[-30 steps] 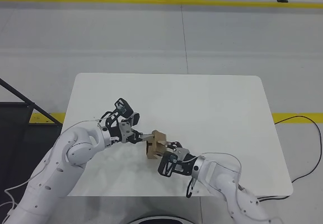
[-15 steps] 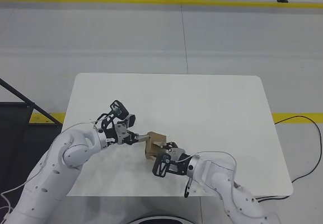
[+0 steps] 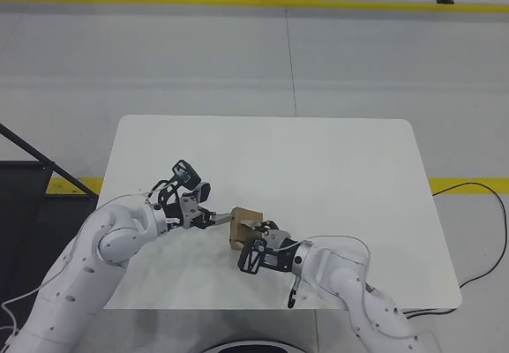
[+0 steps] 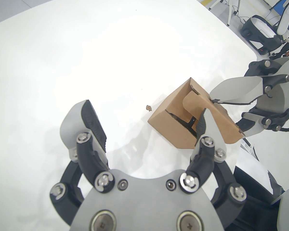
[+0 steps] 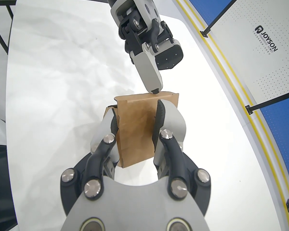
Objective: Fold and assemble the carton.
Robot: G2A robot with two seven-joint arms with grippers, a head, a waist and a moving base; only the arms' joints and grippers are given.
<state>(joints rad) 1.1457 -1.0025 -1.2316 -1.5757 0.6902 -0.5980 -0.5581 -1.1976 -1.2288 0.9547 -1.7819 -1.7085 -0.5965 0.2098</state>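
Two grippers share the carton (image 3: 245, 227) near the middle of the table (image 3: 342, 172): right gripper (image 5: 137, 126) clamped on its sides, left gripper (image 4: 146, 109) splayed, one fingertip (image 5: 152, 82) seemingly touching an end flap (image 4: 195, 102). Pushing off-centre could twist it loose or crumple the flap.

Carton (image 3: 246, 226), 8 o'clock of the table (image 3: 342, 159) centre in the top view: near end covered by the right gripper (image 3: 254, 238).

Right wrist view: the carton's lower edge runs just above the gripper's base, and one side wall sits behind a finger (image 5: 106, 126).

Left wrist view: one finger of the left gripper (image 4: 146, 105) crosses the carton's open end and hides where the flaps meet.

Brown speck (image 4: 148, 107) just beside the carton, too small to tell what it is.

Top view: left arm (image 3: 104, 256) cut off at 7 o'clock, right arm (image 3: 360, 296) at 5 o'clock.
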